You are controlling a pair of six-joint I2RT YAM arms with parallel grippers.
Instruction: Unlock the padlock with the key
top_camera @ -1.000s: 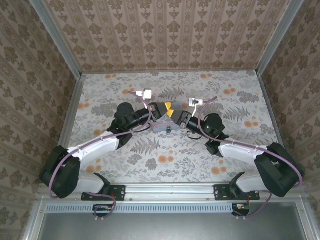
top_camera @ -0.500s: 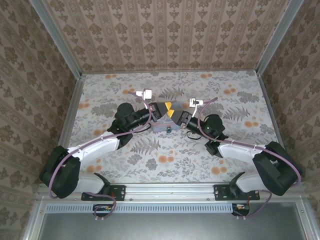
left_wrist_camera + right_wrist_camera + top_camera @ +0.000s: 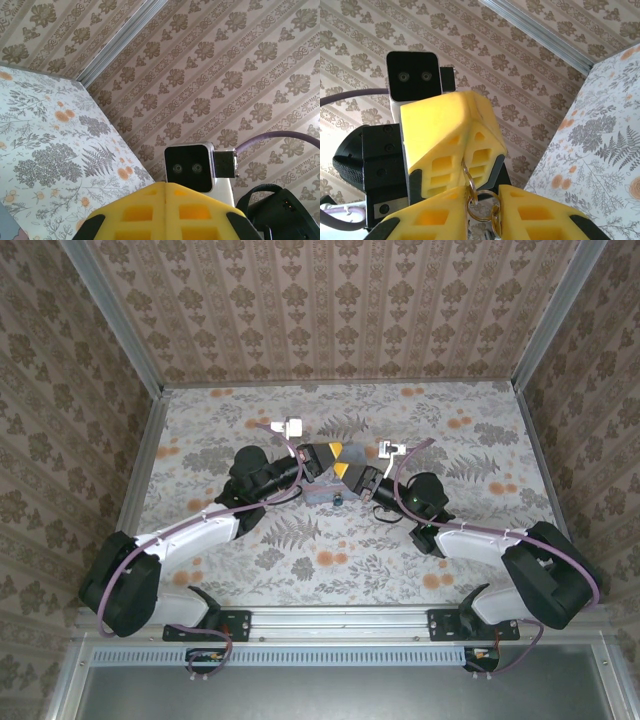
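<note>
In the right wrist view my left gripper lies roughly level, shut on a link of the metal key ring. The ring fills the narrow gap between the two parted fingers of my right gripper, and a second ring hangs below; no key blade can be made out. From above, the left gripper and right gripper meet tip to tip over the grey-blue tin. A tiny dark padlock sits at the tin's front edge. In the left wrist view the left gripper is pressed shut.
The floral table is walled on three sides by patterned panels with metal corner posts. The right wrist camera faces the left fingers at close range. A purple cable loops from it.
The right arm has crept a little downward. The left arm and the tin have stayed put.
</note>
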